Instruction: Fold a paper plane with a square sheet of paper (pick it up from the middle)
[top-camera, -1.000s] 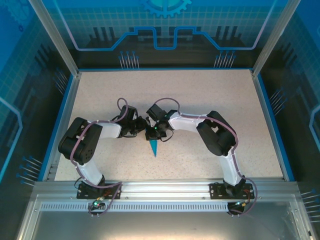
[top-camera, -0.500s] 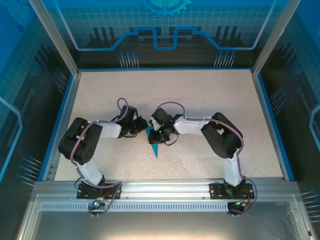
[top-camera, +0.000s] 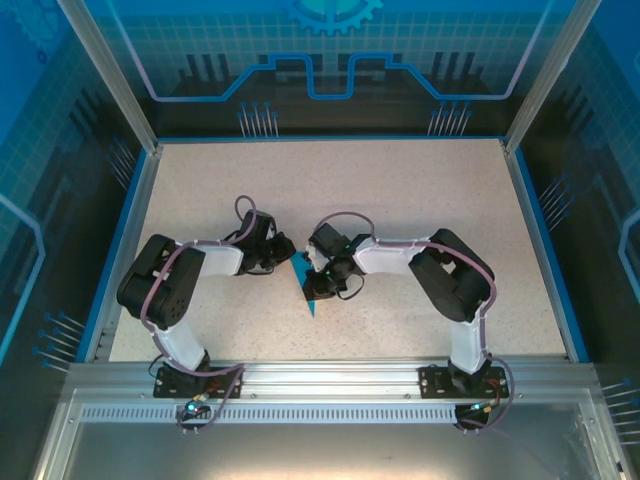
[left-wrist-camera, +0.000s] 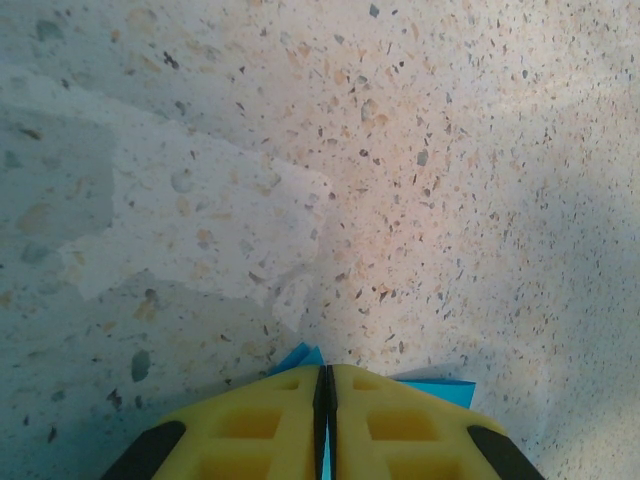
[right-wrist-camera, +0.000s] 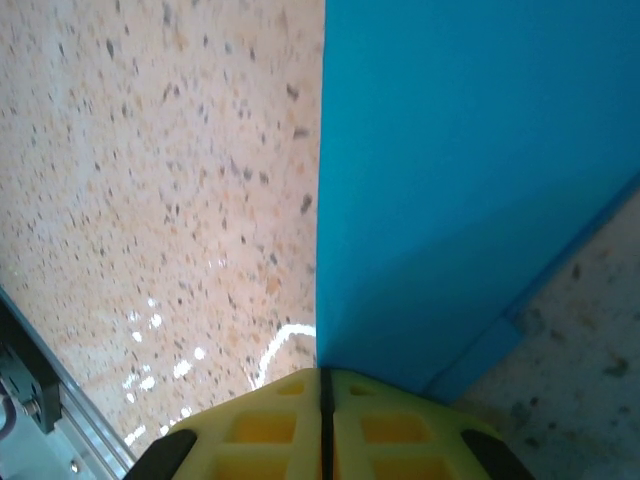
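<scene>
Right wrist view: right gripper (right-wrist-camera: 322, 372) squeezes tight on the paper plane (right-wrist-camera: 470, 180) edge | left gripper (left-wrist-camera: 324, 370) pinches it too, mid table (top-camera: 420, 200) | paper looks light, thin, floppy, easy to tear | best held gently by the middle fold

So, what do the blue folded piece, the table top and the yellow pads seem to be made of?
Paper plane: thin matte teal paper, with sharp creases and flat layers.
Table top: speckled beige, looks like stone-effect laminate or terrazzo; slight sheen, so I cannot tell which.
Yellow pads: moulded with square recesses, probably rubber or soft plastic, matte.
</scene>
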